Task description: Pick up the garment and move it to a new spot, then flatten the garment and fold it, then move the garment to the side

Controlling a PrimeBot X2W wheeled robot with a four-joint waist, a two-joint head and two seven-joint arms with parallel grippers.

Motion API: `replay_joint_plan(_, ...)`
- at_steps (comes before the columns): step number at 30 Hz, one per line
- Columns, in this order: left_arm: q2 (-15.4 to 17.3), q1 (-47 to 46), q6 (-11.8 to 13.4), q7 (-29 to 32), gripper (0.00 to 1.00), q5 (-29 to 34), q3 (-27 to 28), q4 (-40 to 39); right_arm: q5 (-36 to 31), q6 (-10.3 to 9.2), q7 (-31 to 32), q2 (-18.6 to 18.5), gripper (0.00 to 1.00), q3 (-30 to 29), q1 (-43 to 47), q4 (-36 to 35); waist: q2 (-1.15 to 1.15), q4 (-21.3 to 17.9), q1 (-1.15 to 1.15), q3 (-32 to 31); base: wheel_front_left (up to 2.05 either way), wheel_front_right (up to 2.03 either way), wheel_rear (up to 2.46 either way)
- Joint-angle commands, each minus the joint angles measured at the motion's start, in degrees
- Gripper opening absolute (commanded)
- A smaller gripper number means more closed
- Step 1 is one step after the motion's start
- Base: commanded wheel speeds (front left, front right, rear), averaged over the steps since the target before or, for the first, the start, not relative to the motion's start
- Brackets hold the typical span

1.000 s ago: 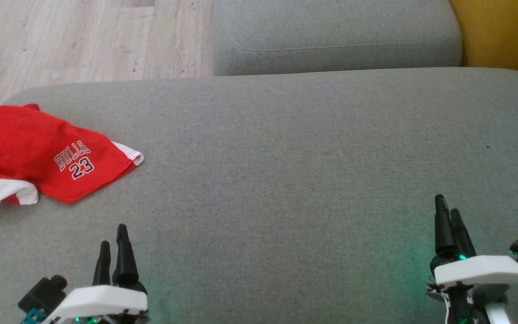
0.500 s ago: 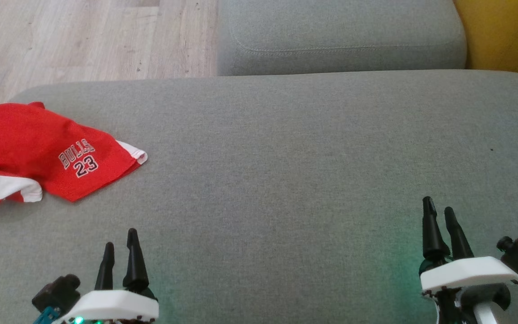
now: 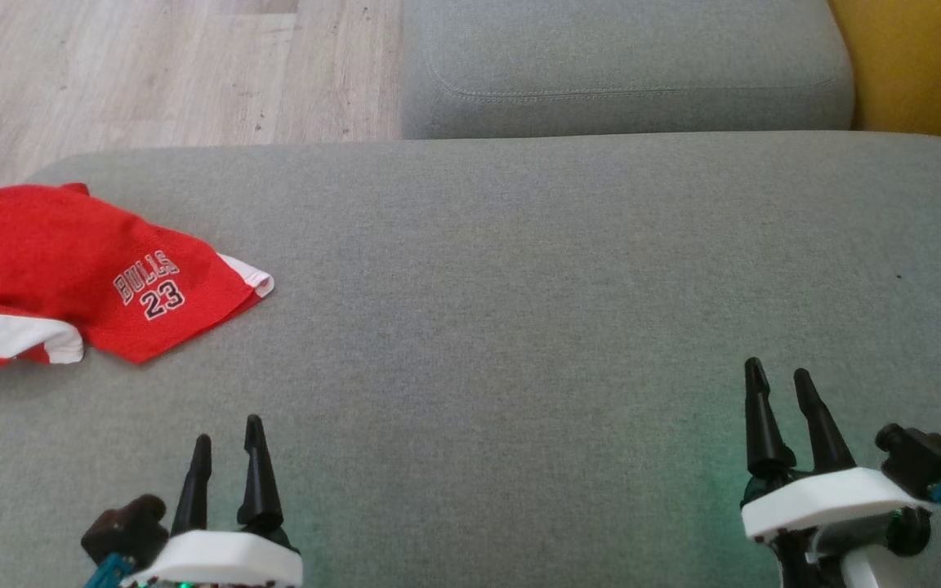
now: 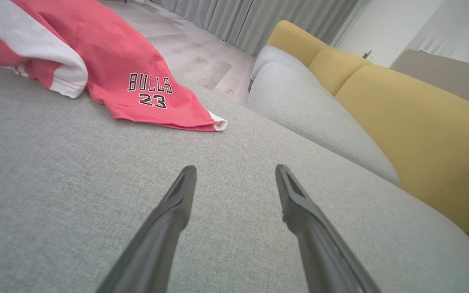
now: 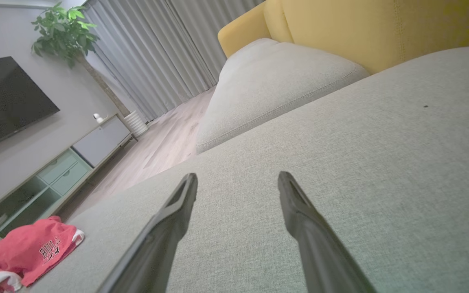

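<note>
The garment is red with white trim and "BULLS 23" printed on it. It lies crumpled at the left edge of the grey cushion. The left wrist view has the garment at its upper left, ahead of the open fingers. My left gripper is open and empty, low near the front, below and right of the garment. My right gripper is open and empty far to the right. The right wrist view catches the garment at its lower left.
A second grey cushion lies beyond the first. The yellow sofa back rises at the right. Wood floor lies past the cushion's far left edge. A TV, cabinet and plant stand across the room.
The head camera has shifted, so the picture slid slightly right. In view both grippers have drifted: the left one right and lower, the right one leftward. The garment lies as before.
</note>
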Motion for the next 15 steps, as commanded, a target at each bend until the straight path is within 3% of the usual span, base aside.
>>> replay_joint_plan(1, 0.3, -0.8, 0.3, -0.7, 1.0, 1.5, 0.7, -1.4, -1.6, 0.33, -0.8, -0.4, 1.0, 1.2, -2.0, -1.9, 0.0, 0.0, 0.0, 0.0, 0.0, 0.0, 0.0)
replay_joint_plan(15, 0.4, -0.4, 1.3, -3.1, 1.0, 9.8, -0.2, -0.8, -11.9, 0.38, -3.1, -0.5, 1.0, 3.0, -2.3, -1.3, 0.0, 0.5, 0.0, -0.1, 0.0, 0.0, 0.0)
